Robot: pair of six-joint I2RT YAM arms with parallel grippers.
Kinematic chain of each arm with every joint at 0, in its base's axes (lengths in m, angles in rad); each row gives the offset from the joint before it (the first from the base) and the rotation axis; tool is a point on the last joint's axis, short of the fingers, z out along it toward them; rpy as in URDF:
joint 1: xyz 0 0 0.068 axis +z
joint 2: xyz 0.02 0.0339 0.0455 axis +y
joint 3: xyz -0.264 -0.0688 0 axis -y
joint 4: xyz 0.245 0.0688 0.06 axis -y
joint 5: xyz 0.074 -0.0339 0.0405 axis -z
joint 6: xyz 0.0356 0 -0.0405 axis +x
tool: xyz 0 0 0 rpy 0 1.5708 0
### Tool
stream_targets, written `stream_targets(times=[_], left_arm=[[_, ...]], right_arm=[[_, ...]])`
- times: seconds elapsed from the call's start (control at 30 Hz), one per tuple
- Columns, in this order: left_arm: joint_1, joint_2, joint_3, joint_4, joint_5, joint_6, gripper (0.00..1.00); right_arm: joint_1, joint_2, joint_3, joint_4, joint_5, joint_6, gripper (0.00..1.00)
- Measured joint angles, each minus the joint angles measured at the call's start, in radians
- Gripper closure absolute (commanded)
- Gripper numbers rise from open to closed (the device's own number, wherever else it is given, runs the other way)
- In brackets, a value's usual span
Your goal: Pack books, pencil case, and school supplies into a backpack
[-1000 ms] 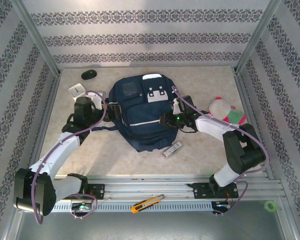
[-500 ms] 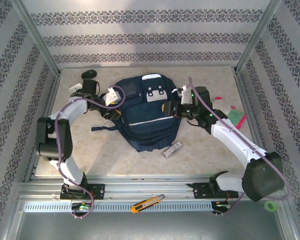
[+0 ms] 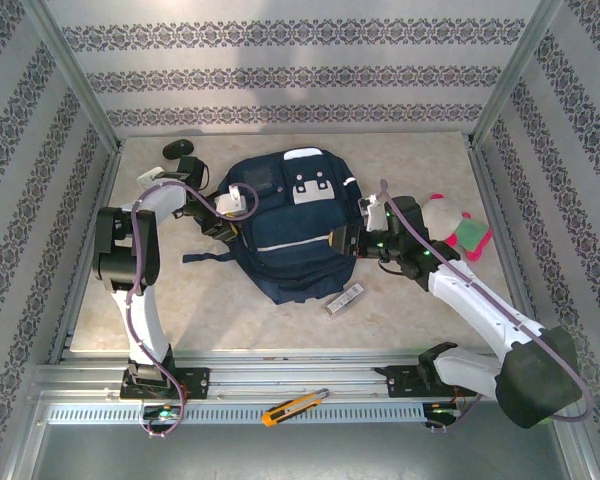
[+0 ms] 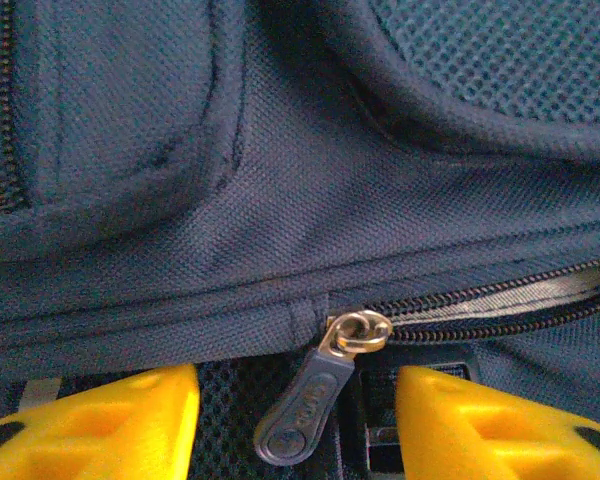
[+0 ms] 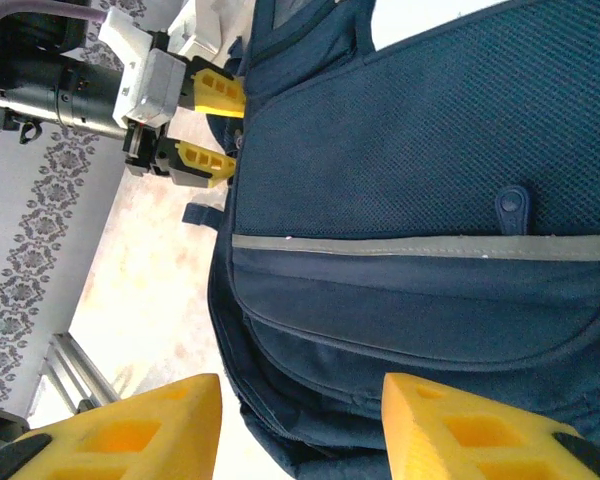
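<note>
Although the backpack (image 3: 285, 240) lies flat at the middle of the worktop (image 3: 420, 310), white-trimmed end toward the far edge, its zipper is not fully shut. In the left wrist view, 2 rows of teeth part to the right of the slider (image 4: 358, 331), and the dark zipper pull (image 4: 302, 415) hangs down from it. The left gripper (image 3: 230, 218) is against the backpack's left side. Its 2 yellow jaws stand apart, 1 on each side of the pull without touching it.

The right gripper (image 3: 338, 241) is at the backpack's right side, near the grey reflective stripe (image 5: 420, 245). Its jaws are open too. The backpack's lower front shows between them, and a strip of bare worktop separates 1 jaw from the fabric, so nothing is clamped.

The slim silver-white bar (image 3: 344, 299) lies on the worktop just beside the backpack's near right corner, apart from both grippers. A dark strap (image 3: 205, 257) trails from the backpack toward the left edge. Near the far left corner is a black mouse (image 3: 178, 149), and a pink-green plush toy (image 3: 450, 220) sits toward the right edge. On the rail (image 3: 380, 400) in front of the near edge lies a yellow box cutter (image 3: 293, 407).
</note>
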Motion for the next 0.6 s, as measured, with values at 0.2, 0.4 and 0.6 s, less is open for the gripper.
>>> stream_targets(times=[0.2,0.4,0.6], left_arm=[[0.0,-0.075,-0.092,0.023,-0.003,-0.015,0.93],[0.0,-0.174,-0.174,0.063,0.002,-0.074,1.0],[0.0,-0.224,-0.264,0.148,0.035,-0.195,1.0]], right_arm=[[0.026,-0.001,-0.005,0.003,0.023,0.011,0.55],[0.112,0.04,-0.001,0.035,0.067,-0.018,0.5],[0.224,0.092,0.029,0.061,0.12,-0.216,0.5]])
